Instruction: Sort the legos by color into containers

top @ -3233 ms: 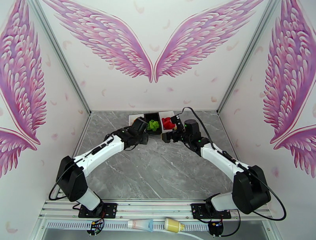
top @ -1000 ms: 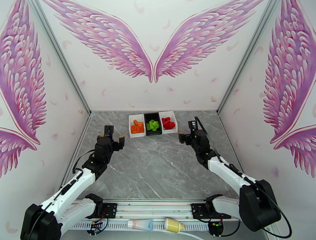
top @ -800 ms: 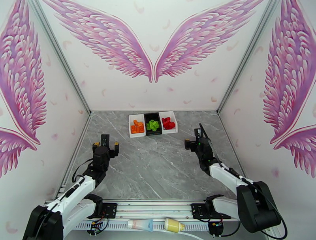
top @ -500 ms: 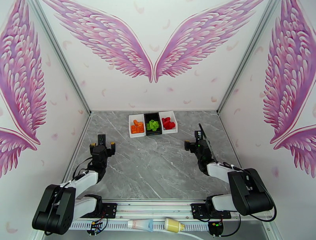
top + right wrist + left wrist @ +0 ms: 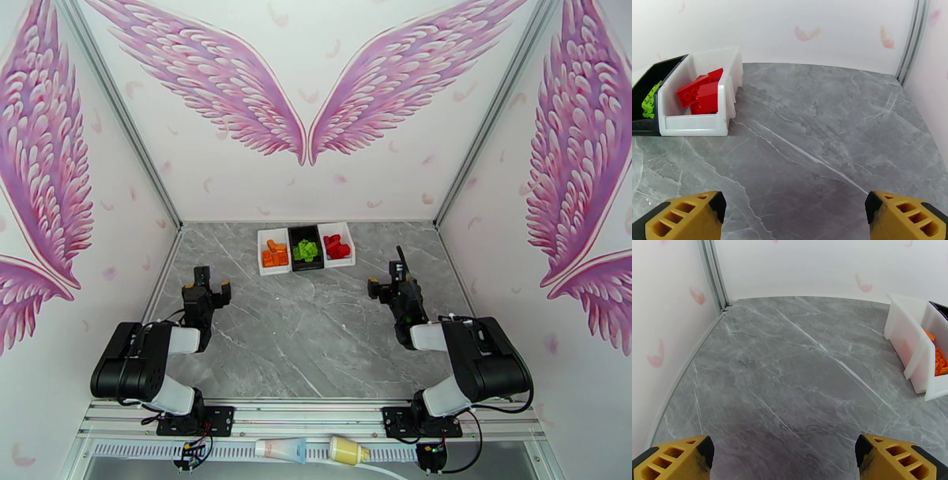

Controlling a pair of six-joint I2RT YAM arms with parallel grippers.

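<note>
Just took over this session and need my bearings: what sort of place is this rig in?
Probably a purpose-built robot booth, not a home or factory: white walls printed with pink wings close in a grey marble-look table, with three joined containers of colour-sorted legos at its far edge.

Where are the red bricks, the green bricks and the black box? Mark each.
red bricks [image 5: 699, 94], right wrist view, top of the pile.
green bricks [image 5: 306, 250], top view, middle of the heap.
black box [image 5: 306, 267], top view, its near wall.
</note>
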